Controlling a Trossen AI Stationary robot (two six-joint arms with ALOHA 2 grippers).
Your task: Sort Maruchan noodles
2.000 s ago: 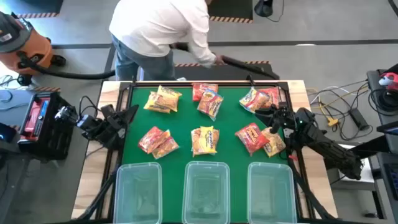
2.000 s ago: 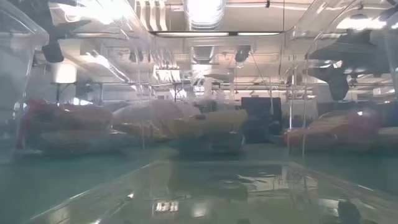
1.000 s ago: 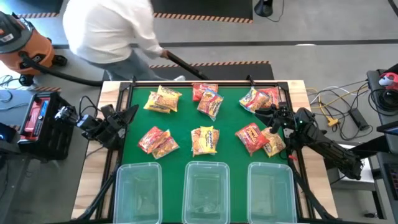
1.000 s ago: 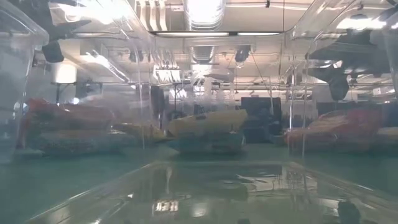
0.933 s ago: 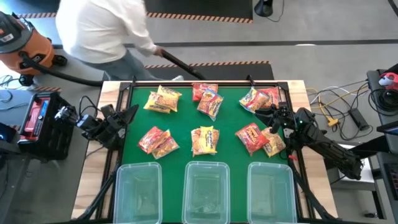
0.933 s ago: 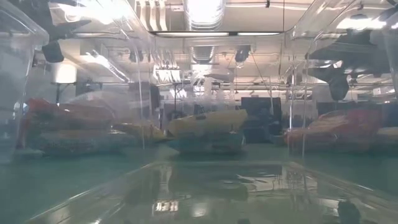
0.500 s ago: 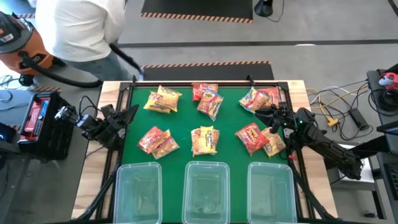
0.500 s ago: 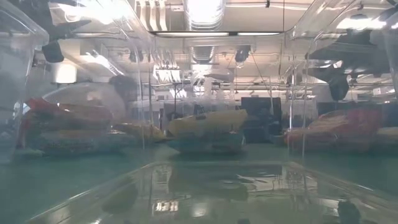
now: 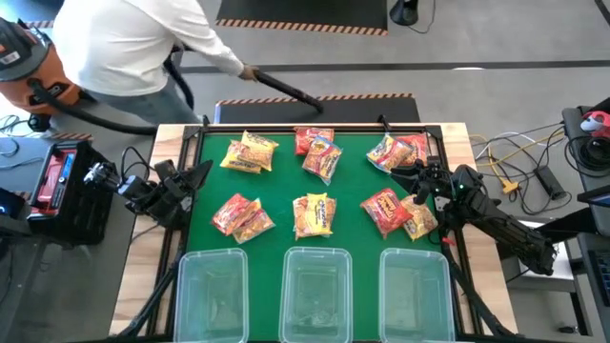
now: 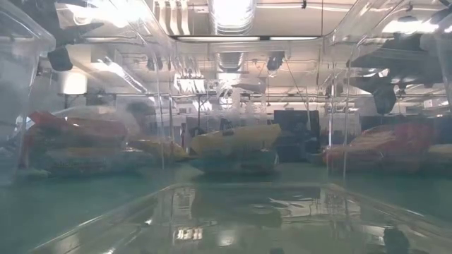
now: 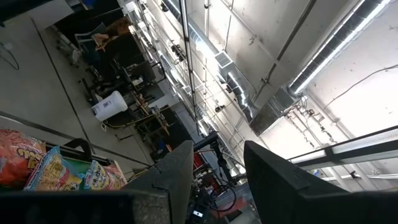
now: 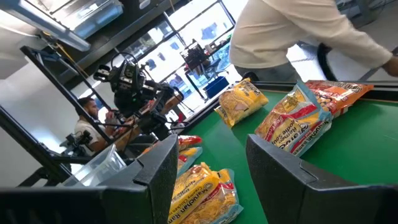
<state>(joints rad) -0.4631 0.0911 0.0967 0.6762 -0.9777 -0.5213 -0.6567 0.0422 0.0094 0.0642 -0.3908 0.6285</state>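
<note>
Maruchan noodles (image 9: 315,214) lie just where they did a moment ago, spread in loose clusters over the green mat (image 9: 286,181): yellow packets (image 9: 250,152) toward its far left corner, red ones (image 9: 318,151) by the middle of the far edge, a mixed pile (image 9: 398,151) at the far right corner, and three more clusters across the middle. None has gone into the three clear tubs (image 9: 315,292) lined up along the near edge, so by my reckoning the sorting hasn't begun. The only thing that has changed is the person in the white top (image 9: 124,43), who has drifted from behind the middle of the far edge toward the far left corner, trailing a dark vacuum hose (image 9: 281,89) past the table. The left gripper (image 9: 195,176) hangs at the mat's left edge, its fingers a little apart and holding nothing; the right gripper (image 9: 416,181) sits over the right edge beside the red packet (image 9: 385,210), fingers apart and empty too. Neither arm has budged; perhaps they are waiting until the person is clear.
</note>
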